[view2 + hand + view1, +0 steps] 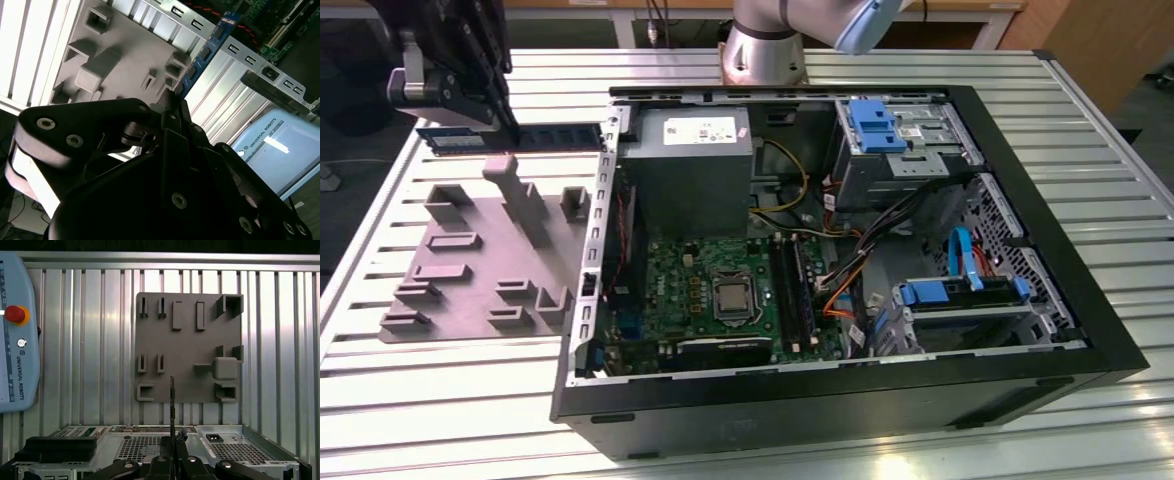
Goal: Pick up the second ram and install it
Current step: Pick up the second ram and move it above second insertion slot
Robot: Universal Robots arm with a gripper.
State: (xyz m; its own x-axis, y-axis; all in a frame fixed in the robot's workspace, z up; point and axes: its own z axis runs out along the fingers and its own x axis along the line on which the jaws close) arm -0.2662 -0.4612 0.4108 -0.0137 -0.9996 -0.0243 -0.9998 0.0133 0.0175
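Exterior view shows the fingers [494,112] clamped on the second ram [558,137], above the grey holder plate [460,275].

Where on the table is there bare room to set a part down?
Bare table lies below the holder at the exterior view's left, and in a strip at that view's right, past the case. Inside the case, cables and drives crowd everything.

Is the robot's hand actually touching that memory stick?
Touching. In the first wrist view the memory stick stands edge-on, pinched between the fingertips of the hand; the second wrist view shows it sticking out from them.
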